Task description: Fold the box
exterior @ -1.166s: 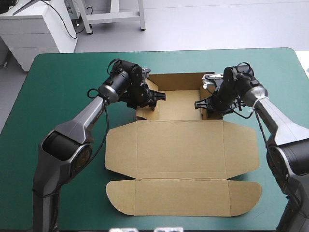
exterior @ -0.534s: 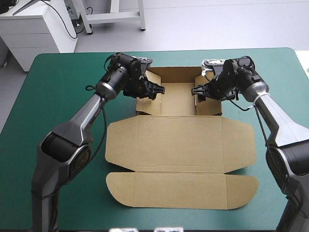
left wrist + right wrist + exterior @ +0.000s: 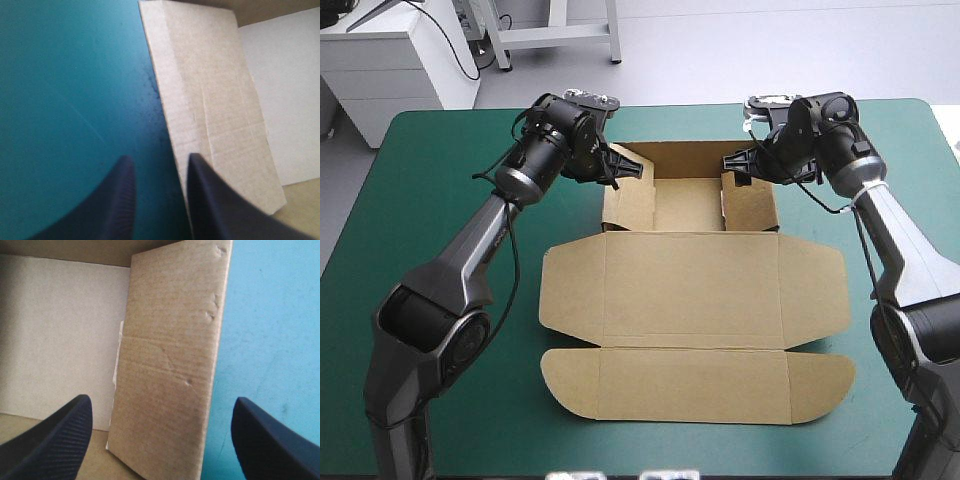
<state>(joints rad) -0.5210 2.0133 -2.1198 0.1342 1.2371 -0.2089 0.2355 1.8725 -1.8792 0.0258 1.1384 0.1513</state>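
Two walls are what I must mind at this step. The box [image 3: 695, 290] lies mid-counter on the teal-green cover [image 3: 440, 220]. Its far part is a tray with raised walls, and the lid [image 3: 695, 385] is spread flat toward the near edge.

My left tool [image 3: 159, 165] is at the tray's far left corner. Its black fingers are a narrow gap apart and grip nothing. The left wall [image 3: 215, 110] stands just beside one finger, and only cover shows in the gap. My right tool [image 3: 161, 405] is wide open at the far right corner. The right wall [image 3: 170, 365] stands upright between its fingers, and as far as I can see neither finger touches it.

I judge the step in hand to be setting and tucking these side walls so that the tray keeps its shape. To do it well I would work both sides evenly, because the board looks light and a push from one side alone would likely slide or twist the tray across the cover.

On the right I would close gently near the wall's upper edge and guide it along its crease. I would not squeeze the middle of the board, where small dents already show. On the left I would first spread the fingers a little and bring the wall properly between them before pressing.

Whether the inner tabs are seated I cannot tell, so I would go slowly.
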